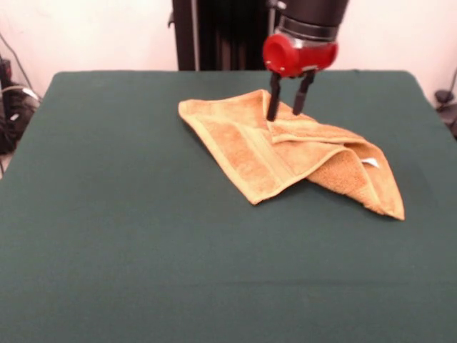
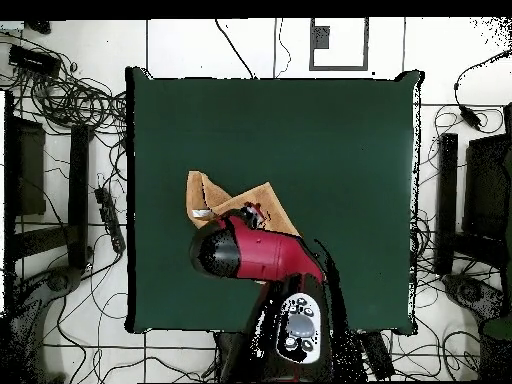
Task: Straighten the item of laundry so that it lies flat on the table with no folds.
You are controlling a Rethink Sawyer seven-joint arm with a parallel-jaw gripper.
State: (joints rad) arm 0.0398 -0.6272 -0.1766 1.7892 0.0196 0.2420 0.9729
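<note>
- One hand [image 1: 289, 112] shows, with a red housing and two black fingers [image 1: 273, 106]; the fingers stand spread apart, with nothing clamped between them, and their tips hang above the cloth.
- Directly under the hand lies one orange-tan terry towel [image 1: 250, 146], the only piece of laundry in sight; the fingertips hover above a ridge of gathered fabric near its far edge in the front view.
- The towel is not flat: one layer is folded across another, so that a pointed corner reaches toward the camera below the hand and a second folded lobe runs off to the picture's right of the hand.
- One small white care tag [image 1: 370, 163] sits on that right-hand lobe, apart from the fingers.
- Woven border bands run along the folded edges.
- One large table covered in plain dark green cloth [image 1: 143, 243] carries the towel; most of its surface around the hand is bare cloth.
- In the overhead view the red arm [image 2: 262, 253] covers part of the towel [image 2: 215, 195], whose uncovered part sticks out beyond it.
</note>
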